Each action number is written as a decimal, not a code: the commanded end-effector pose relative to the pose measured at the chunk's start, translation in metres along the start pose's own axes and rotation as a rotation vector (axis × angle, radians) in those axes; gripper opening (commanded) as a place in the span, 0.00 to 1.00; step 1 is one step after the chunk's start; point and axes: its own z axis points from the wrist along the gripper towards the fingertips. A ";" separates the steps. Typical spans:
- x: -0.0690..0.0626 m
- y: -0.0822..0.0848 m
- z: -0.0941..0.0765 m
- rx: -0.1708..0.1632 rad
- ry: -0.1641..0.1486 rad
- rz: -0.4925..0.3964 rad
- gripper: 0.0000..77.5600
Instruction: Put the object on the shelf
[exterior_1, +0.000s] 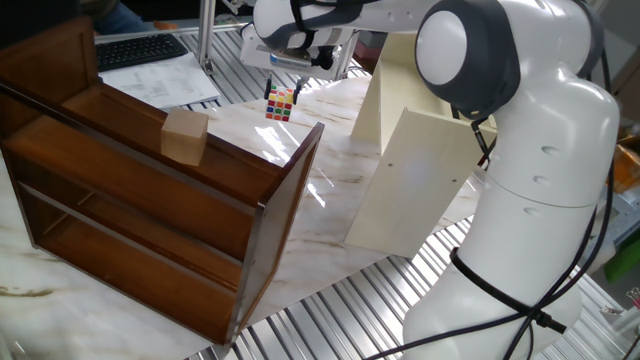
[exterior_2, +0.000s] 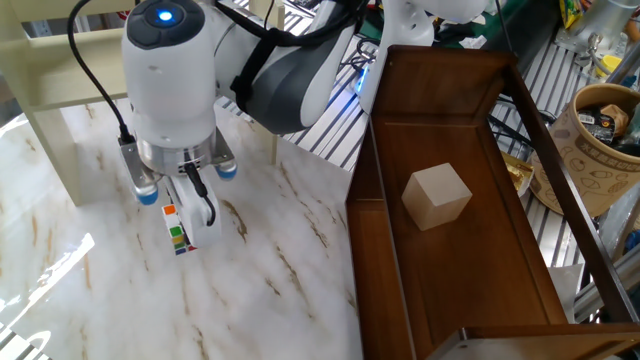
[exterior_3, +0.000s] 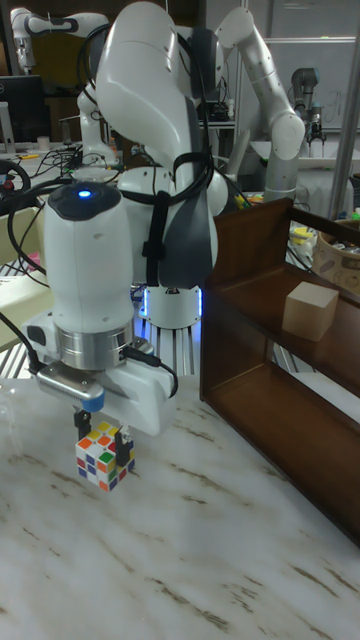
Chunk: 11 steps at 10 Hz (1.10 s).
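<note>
The object, a small cube (exterior_3: 103, 457) with red, yellow, green, white and orange stickers, sits between the fingers of my gripper (exterior_3: 105, 441), which is shut on it. It is clearly above the marble tabletop (exterior_3: 180, 560). The same cube (exterior_2: 179, 229) shows under the gripper (exterior_2: 192, 218) in the other fixed view, and the cube (exterior_1: 281, 104) hangs over the far end of the table below the gripper (exterior_1: 284, 90) in one fixed view. The cream shelf (exterior_1: 410, 170) stands to the right of it, and its frame (exterior_2: 60, 90) is behind the wrist.
A dark brown wooden shelf unit (exterior_1: 150, 190) lies on the table with a tan wooden block (exterior_1: 185, 136) on it; the same unit (exterior_2: 450, 200) and block (exterior_2: 437, 196) appear on the right. A keyboard (exterior_1: 140, 48) and papers (exterior_1: 160, 78) are beyond the table. A basket (exterior_2: 600, 130) stands far right.
</note>
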 end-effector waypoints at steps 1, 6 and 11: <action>-0.003 -0.010 -0.039 0.021 0.013 -0.003 0.02; -0.009 -0.046 -0.090 0.027 0.039 -0.041 0.02; -0.014 -0.090 -0.123 0.028 0.040 -0.086 0.02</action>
